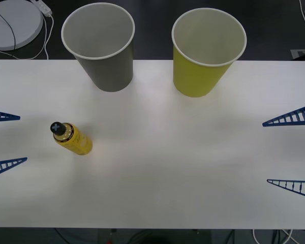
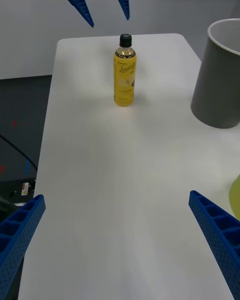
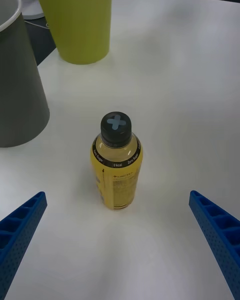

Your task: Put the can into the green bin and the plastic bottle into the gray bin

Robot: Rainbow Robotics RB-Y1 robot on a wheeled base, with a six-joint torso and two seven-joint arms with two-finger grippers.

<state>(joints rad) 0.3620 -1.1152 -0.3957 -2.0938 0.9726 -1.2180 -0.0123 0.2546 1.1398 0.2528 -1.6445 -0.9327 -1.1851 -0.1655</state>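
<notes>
The plastic bottle [image 1: 72,139] stands upright on the worktop [image 1: 183,168], near the gray bin [image 1: 102,48]. It looks light, stiff and smooth-sided; the mid-body seems the safest hold. The left gripper [image 1: 4,140] waits beside it, spread wide; the right gripper [image 1: 291,152], also wide, sits well apart.

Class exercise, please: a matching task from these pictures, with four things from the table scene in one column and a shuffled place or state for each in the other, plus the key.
Things
1. plastic bottle
2. gray bin
3. green bin
4. left gripper

Places or states
A. far edge of the table, on the robot's right
B. open at the table's left edge
C. upright, capped, nearest the left gripper
D. far edge, on the robot's left

Pairs: 1-C, 2-D, 3-A, 4-B
</notes>
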